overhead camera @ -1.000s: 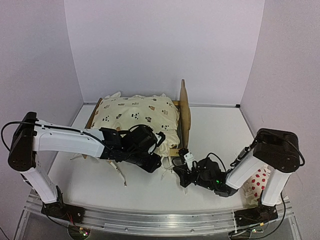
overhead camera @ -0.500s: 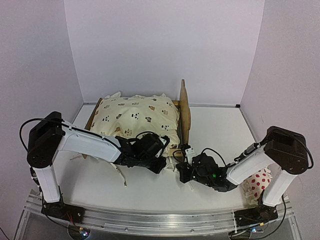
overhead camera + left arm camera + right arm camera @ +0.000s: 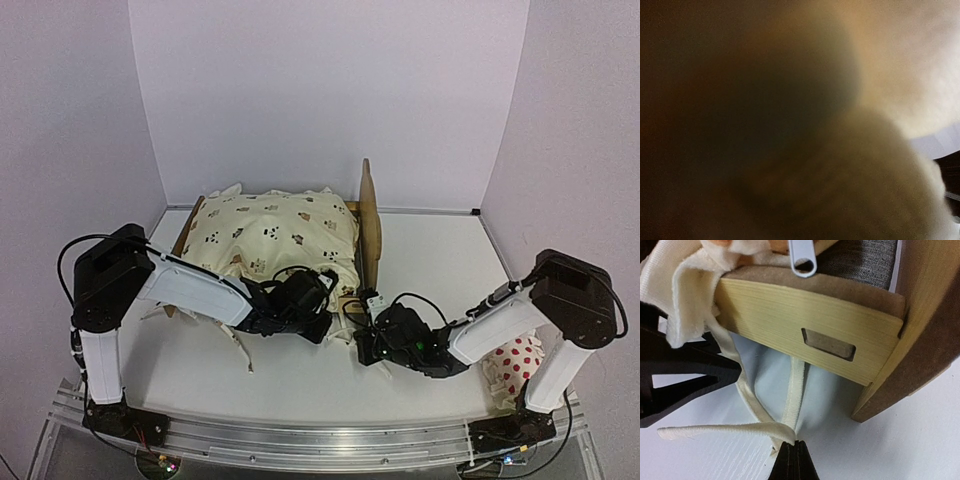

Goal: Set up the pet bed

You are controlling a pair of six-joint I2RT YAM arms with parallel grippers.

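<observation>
Pinching cream tie (image 3: 794, 390), right jaws closed.

Toward the back of the white tabletop (image 3: 200, 375), left of centre: small light plywood pet bed frame with scalloped end boards (image 3: 371, 228), one end board upright at its right end. In the frame, over the base and spilling past the near rail: cream animal-print ruffled cushion (image 3: 270, 235). At the cushion's near edge, pressed into the fabric: left hand (image 3: 320, 325). Just right of it, before the bed's near right corner: right hand (image 3: 364, 353), low on the tabletop (tips together on a flat cream fabric tie (image 3: 792, 390) trailing down from the cushion, before the rail). Far right, near edge, well apart from the bed, partly behind the right arm: small white red-dotted pillow (image 3: 513, 366).
</observation>
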